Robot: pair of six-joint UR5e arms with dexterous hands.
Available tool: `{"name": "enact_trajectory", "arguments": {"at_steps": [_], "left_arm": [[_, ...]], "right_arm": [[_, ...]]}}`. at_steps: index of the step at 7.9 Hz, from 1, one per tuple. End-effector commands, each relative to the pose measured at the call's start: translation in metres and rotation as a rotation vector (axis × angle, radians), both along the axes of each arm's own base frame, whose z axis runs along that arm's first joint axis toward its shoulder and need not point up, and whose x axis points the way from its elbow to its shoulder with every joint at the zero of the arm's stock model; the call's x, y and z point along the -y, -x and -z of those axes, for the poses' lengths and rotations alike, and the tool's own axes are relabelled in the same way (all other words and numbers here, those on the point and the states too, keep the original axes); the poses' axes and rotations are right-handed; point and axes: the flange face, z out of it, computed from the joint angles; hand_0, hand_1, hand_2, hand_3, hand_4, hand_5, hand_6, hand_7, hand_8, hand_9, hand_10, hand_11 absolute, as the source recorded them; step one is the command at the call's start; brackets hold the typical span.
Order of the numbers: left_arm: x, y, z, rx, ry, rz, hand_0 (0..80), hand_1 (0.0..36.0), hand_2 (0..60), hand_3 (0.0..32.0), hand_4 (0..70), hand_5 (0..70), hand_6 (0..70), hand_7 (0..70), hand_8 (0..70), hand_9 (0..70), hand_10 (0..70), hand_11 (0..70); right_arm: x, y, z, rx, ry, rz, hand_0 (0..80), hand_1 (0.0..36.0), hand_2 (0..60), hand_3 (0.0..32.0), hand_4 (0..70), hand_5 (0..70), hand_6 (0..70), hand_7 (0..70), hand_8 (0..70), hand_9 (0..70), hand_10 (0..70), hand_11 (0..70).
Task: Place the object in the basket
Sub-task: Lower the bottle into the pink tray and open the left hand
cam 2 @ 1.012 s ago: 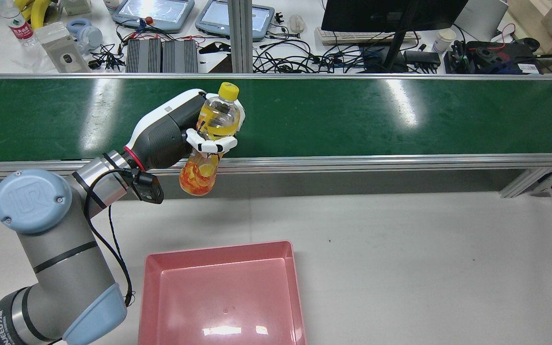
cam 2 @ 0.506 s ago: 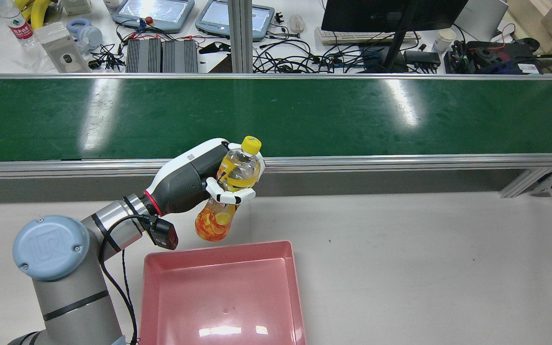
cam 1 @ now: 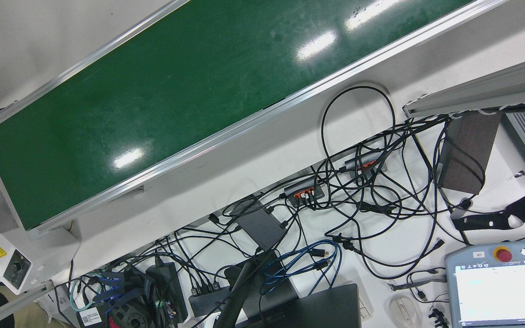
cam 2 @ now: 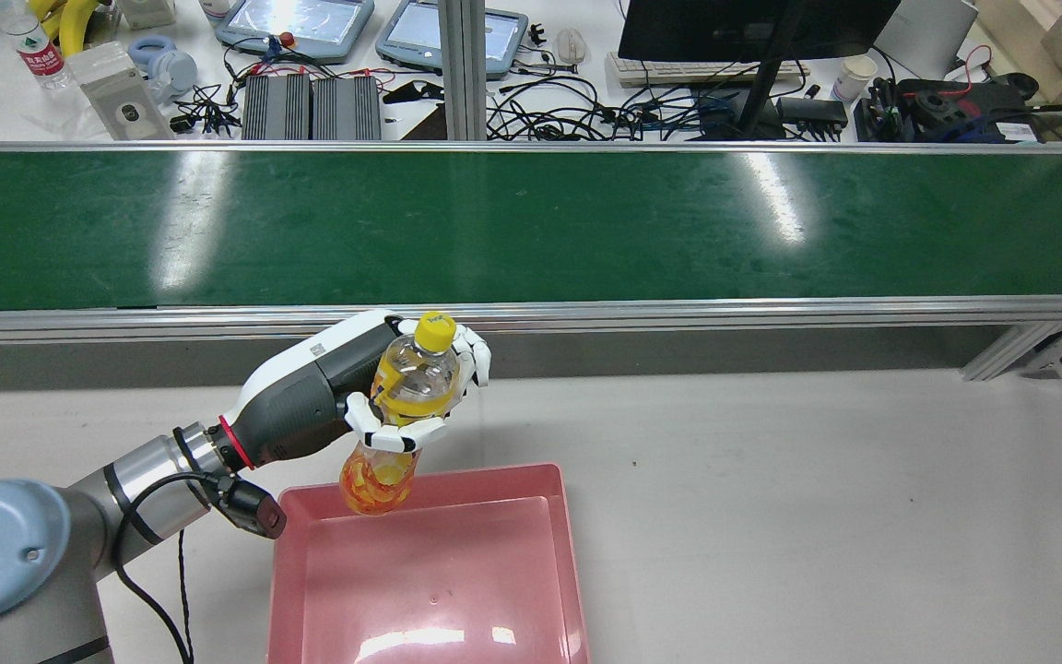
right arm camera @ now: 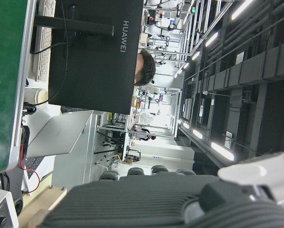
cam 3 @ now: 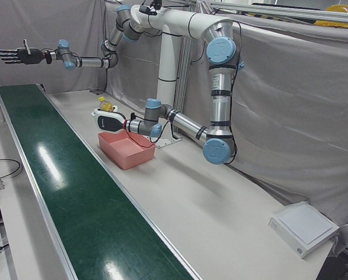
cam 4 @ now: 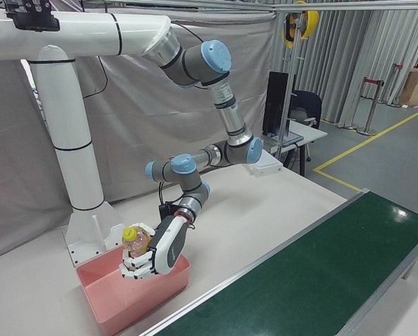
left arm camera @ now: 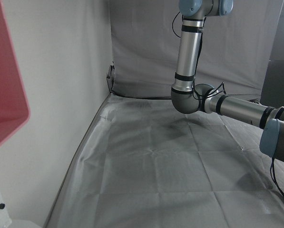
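My left hand [cam 2: 310, 401] is shut on a clear bottle [cam 2: 376, 481] with a yellow cap and orange-yellow label. It holds the bottle tilted, cap up, with the base just over the far left rim of the pink basket [cam 2: 430, 572]. The right-front view shows the same hand [cam 4: 159, 253], bottle [cam 4: 133, 240] and basket [cam 4: 128, 297]. The left-front view also shows the bottle [cam 3: 105, 106] above the basket [cam 3: 127, 151]. My right hand [cam 3: 13, 55] is raised high beyond the belt's far end, fingers spread, holding nothing.
A long green conveyor belt [cam 2: 531, 226] with metal rails runs beyond the basket. White tabletop [cam 2: 817, 516] lies to the basket's right. Cables, teach pendants and a monitor crowd the desk [cam 2: 586, 83] behind the belt. A white box [cam 3: 305, 227] sits at the table's end.
My left hand has carried the bottle from above the belt back and down towards me. The bottle's base now hangs over the basket's far left rim.
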Motion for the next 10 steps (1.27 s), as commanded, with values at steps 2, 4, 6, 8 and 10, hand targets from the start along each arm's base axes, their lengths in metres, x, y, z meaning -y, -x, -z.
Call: {"name": "enact_trajectory", "arguments": {"at_steps": [2, 4, 6, 8, 10], "left_arm": [[-0.049, -0.002, -0.018, 0.021, -0.010, -0.072, 47.7, 4.3, 0.2, 0.0, 25.1, 49.7, 10.8, 10.7, 20.7, 23.9, 23.4, 34.3], [-0.050, 0.002, -0.032, -0.024, -0.028, -0.072, 39.2, 0.0, 0.0, 2.0, 15.9, 34.3, 5.2, 5.5, 12.0, 13.2, 11.6, 16.2], [-0.048, 0.003, -0.034, -0.027, -0.030, -0.070, 41.7, 0.0, 0.0, 8.2, 13.0, 20.9, 2.2, 2.9, 8.3, 7.8, 6.9, 9.5], [-0.048, 0.003, -0.034, -0.026, -0.028, -0.071, 43.6, 0.0, 0.0, 8.6, 12.1, 20.7, 1.7, 2.7, 7.7, 6.9, 5.8, 8.0], [-0.049, 0.006, -0.025, -0.066, -0.043, -0.081, 53.1, 5.6, 0.0, 5.4, 12.1, 24.2, 2.8, 4.0, 8.8, 8.1, 7.1, 11.4]], "right_arm": [[0.000, 0.000, -0.001, 0.000, 0.001, 0.001, 0.0, 0.0, 0.0, 0.0, 0.0, 0.0, 0.0, 0.0, 0.0, 0.0, 0.0, 0.0], [0.000, 0.000, -0.001, 0.000, 0.001, -0.001, 0.0, 0.0, 0.0, 0.0, 0.0, 0.0, 0.0, 0.0, 0.0, 0.0, 0.0, 0.0], [0.000, 0.000, -0.001, 0.000, 0.001, 0.001, 0.0, 0.0, 0.0, 0.0, 0.0, 0.0, 0.0, 0.0, 0.0, 0.0, 0.0, 0.0], [0.000, 0.000, -0.001, 0.000, 0.001, -0.001, 0.0, 0.0, 0.0, 0.0, 0.0, 0.0, 0.0, 0.0, 0.0, 0.0, 0.0, 0.0], [0.000, 0.000, -0.001, 0.000, 0.001, 0.001, 0.0, 0.0, 0.0, 0.0, 0.0, 0.0, 0.0, 0.0, 0.0, 0.0, 0.0, 0.0]]}}
